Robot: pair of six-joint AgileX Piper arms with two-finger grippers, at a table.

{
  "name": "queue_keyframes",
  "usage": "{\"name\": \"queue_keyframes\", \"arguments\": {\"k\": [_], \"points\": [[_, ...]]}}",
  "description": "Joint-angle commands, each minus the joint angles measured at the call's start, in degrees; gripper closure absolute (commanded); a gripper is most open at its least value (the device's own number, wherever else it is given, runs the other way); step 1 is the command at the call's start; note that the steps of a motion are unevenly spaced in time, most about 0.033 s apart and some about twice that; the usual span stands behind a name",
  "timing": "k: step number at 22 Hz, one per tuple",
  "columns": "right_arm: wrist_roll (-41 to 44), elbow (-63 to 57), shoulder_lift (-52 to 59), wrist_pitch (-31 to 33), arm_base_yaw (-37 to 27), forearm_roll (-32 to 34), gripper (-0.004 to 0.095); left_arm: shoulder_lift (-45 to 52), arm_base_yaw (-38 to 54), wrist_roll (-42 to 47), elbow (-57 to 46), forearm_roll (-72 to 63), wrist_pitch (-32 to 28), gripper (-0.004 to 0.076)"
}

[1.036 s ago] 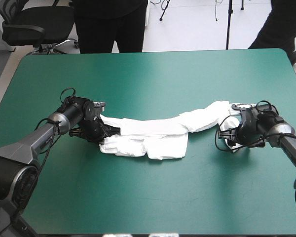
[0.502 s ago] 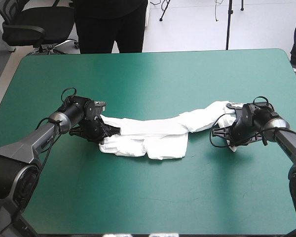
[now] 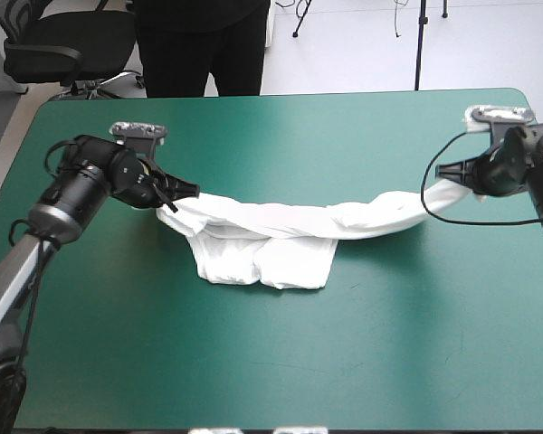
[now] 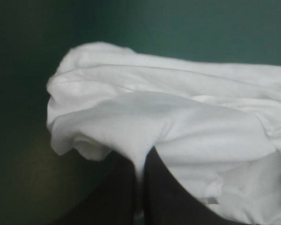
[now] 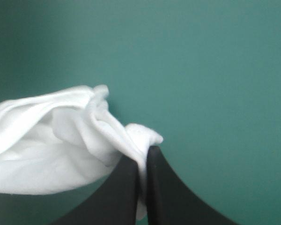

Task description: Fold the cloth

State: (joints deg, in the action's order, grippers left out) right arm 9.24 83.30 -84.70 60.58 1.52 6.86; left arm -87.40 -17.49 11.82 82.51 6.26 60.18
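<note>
T-shirt (image 3: 267, 258) is lying across the middle of the desk (image 3: 281, 371), with bare teal-green surface stretching on the near side of it. Its nearest part is resting on the desk as a loose doubled flap, sagging there because nothing is holding it up. Just beyond that flap the cloth is running as a long, roped band from one arm to the other, and it is touching or nearly touching the desk at its middle.

At the band's left end the left claw (image 3: 176, 192) is clenching a fold of the cloth; its wrist view is showing a thin white ridge pinched at the tip, with bunched layers spreading ahead of it. Farther off, toward the desk's far right corner, the right claw (image 3: 452, 172) is gripping the other end in the same way, a small tuft poking out beside its tip.

Both arms are probably pulling outward so that the cloth is opening along its length before being laid flat for a fold. Since the band is looking twisted rather than flat, the grips are likely sitting on gathered cloth, not clean corners, so it may be needing a shake or a regrasp
</note>
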Motion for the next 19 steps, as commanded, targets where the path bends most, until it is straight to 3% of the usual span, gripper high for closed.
{"name": "queue_keyframes", "arguments": {"k": [1, 9, 11, 15, 19], "points": [[-2.84, 9.42, 5.63, -0.6, -0.25, -4.03, 0.0926, 6.69, -0.08, -1.09, 7.77, 0.82, -0.1, 0.0733], [-6.3, 34.59, 10.96, -2.92, -0.25, -9.55, 0.0925, 13.76, -0.08, -4.18, 30.44, 0.68, 1.28, 0.0733], [-8.38, 40.44, 12.44, -4.38, -0.25, -14.06, 0.0925, 15.01, -0.08, -6.22, 38.39, -0.9, 1.32, 0.0733], [-11.24, 43.68, 16.13, -5.62, -0.25, -20.45, 0.0925, 18.11, -0.08, -11.82, 44.64, -10.03, 1.22, 0.0733], [-11.87, 43.68, 19.03, -6.03, -0.25, -21.83, 0.0925, 21.42, -0.08, -13.78, 44.76, -13.12, 1.34, 0.0733]]}}
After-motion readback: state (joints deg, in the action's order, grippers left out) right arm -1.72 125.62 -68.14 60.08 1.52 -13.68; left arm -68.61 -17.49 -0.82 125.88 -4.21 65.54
